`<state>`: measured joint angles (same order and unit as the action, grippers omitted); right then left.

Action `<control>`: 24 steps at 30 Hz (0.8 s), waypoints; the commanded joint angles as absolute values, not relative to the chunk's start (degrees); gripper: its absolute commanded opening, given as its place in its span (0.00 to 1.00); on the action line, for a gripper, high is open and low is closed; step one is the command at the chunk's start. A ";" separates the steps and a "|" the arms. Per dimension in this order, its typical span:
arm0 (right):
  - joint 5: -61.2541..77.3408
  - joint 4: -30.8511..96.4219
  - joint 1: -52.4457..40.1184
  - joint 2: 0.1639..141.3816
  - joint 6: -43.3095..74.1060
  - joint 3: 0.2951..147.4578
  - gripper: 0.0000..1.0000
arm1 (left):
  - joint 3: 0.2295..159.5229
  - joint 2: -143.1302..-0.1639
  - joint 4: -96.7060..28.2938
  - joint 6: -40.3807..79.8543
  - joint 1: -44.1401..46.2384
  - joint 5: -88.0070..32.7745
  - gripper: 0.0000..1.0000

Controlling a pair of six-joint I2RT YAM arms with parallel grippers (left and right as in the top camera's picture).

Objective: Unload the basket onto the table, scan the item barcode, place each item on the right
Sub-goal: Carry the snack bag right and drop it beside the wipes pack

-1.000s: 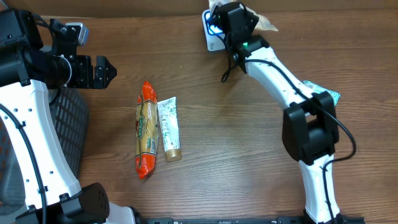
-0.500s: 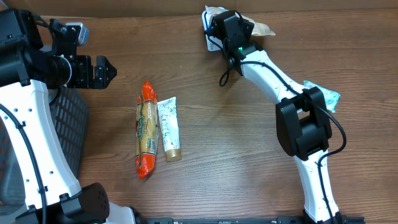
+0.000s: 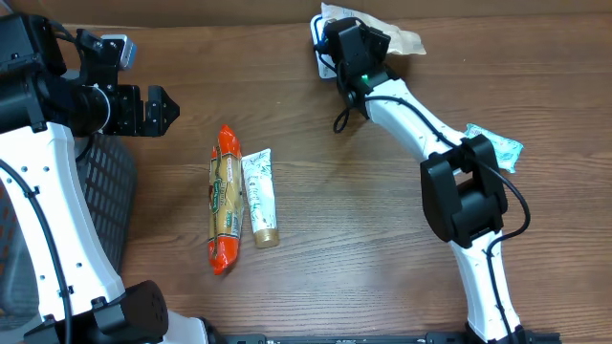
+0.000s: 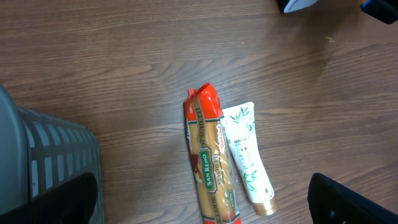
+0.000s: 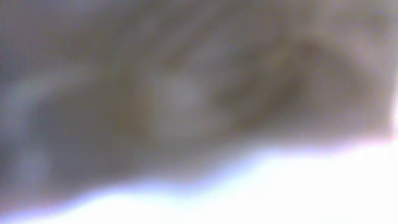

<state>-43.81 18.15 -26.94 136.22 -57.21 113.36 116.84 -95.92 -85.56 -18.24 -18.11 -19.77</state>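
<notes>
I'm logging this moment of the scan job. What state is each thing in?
Left end effector: open, empty, in the air by the basket.
Right end effector: shut, at the far table edge; I cannot tell whether it holds anything.
Pasta pack: lying flat beside the tube.
Tube: lying flat, capped.
Sachet: lying flat, partly hidden by the right arm.
Basket: upright, contents not visible.

Matt wood-grain table (image 3: 363,248), glossy plastic pasta packet (image 3: 225,199), smooth white tube (image 3: 259,189)
</notes>
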 commanded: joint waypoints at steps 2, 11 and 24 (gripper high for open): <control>-44.91 20.82 -28.56 130.32 -49.39 114.52 0.04 | 117.10 -96.01 -85.45 -19.51 -17.98 -20.43 0.99; -13.45 42.92 -23.79 109.10 -17.85 114.52 0.04 | 117.10 -96.01 -85.45 -19.51 -17.98 -20.43 0.99; 40.05 71.05 12.86 102.98 1.93 110.89 0.04 | 117.10 -96.01 -85.45 -19.49 -17.98 -20.40 1.00</control>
